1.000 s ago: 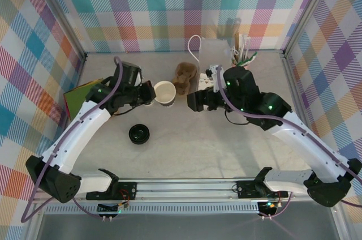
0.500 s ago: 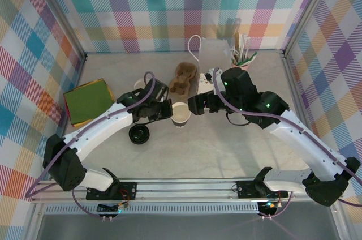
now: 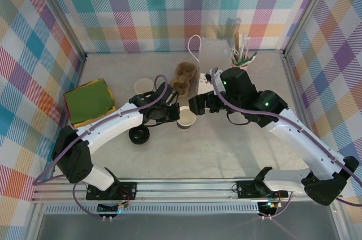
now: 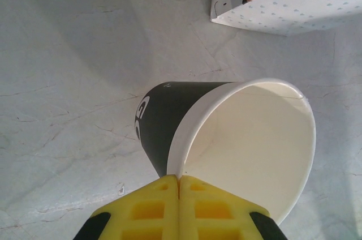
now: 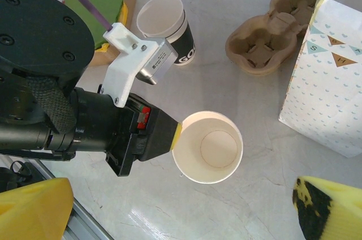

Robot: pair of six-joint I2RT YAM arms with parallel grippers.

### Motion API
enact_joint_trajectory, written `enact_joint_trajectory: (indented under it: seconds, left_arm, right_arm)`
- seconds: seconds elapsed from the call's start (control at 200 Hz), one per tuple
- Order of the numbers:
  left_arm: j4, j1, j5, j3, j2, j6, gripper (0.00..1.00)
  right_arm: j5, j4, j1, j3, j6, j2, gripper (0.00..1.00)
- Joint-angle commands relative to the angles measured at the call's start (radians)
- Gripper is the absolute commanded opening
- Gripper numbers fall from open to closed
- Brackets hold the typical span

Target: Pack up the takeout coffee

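A lidless paper cup point(image 3: 186, 117) with a dark side, white rim and cream inside hangs just above the table's middle. My left gripper point(image 3: 174, 114) is shut on its rim; the yellow pads point(image 4: 158, 211) pinch the wall of the cup point(image 4: 249, 138) at my left gripper point(image 4: 179, 179). My right gripper point(image 3: 195, 103) hovers over this cup point(image 5: 207, 146), open, its gripper point(image 5: 181, 195) well wider than the cup. A loose black lid point(image 3: 139, 134) lies to the front left. No takeout coffee with its lid on is in view.
A second lidless cup point(image 3: 143, 86) stands at the back left. A brown cup carrier point(image 3: 184, 77) and a white paper bag point(image 3: 214, 56) sit behind the grippers. A green pad point(image 3: 90, 101) lies at the left, a holder of sticks point(image 3: 243, 56) at the back right.
My left gripper has carried the lidless cup from the back left toward the centre, under the right gripper. The right gripper has barely moved.
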Motion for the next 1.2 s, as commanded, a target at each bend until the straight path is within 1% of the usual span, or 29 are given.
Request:
enact_joint_trajectory:
  seconds: [0.0,0.135,0.255,0.45,0.56,0.71,0.915,1.105,1.195]
  left_arm:
    - [0.021,-0.015,-0.009,-0.005,0.012,0.007,0.00]
    - [0.024,-0.019,-0.014,-0.006,0.024,-0.002,0.00]
    - [0.012,-0.019,0.005,0.001,0.031,-0.015,0.00]
    - [-0.002,-0.018,0.003,-0.002,0.010,-0.016,0.00]
    - [0.011,-0.015,0.042,0.000,0.011,-0.027,0.00]
    - [0.005,-0.012,0.044,0.008,0.000,-0.041,0.00]
    - [-0.016,-0.013,0.087,-0.013,-0.011,-0.089,0.00]
    - [-0.063,-0.008,0.046,-0.039,-0.045,-0.101,0.00]
    - [-0.060,-0.003,0.063,-0.059,-0.055,-0.108,0.00]
  right_arm:
    - [-0.007,-0.019,-0.009,0.008,-0.013,0.007,0.99]
    - [-0.005,-0.018,-0.009,-0.001,-0.018,0.000,0.99]
    - [-0.004,-0.027,-0.010,-0.001,-0.022,-0.005,0.99]
    - [-0.008,-0.027,-0.014,-0.015,-0.021,-0.017,0.99]
    - [-0.016,-0.025,-0.014,-0.027,-0.016,-0.017,0.99]
    - [-0.018,-0.022,-0.017,-0.040,-0.013,-0.015,0.99]
    - [-0.028,-0.056,-0.018,-0.025,-0.009,0.015,0.99]
    - [-0.046,-0.038,-0.018,-0.041,-0.009,0.028,0.99]
    - [-0.051,-0.035,-0.018,-0.039,-0.010,0.039,0.99]
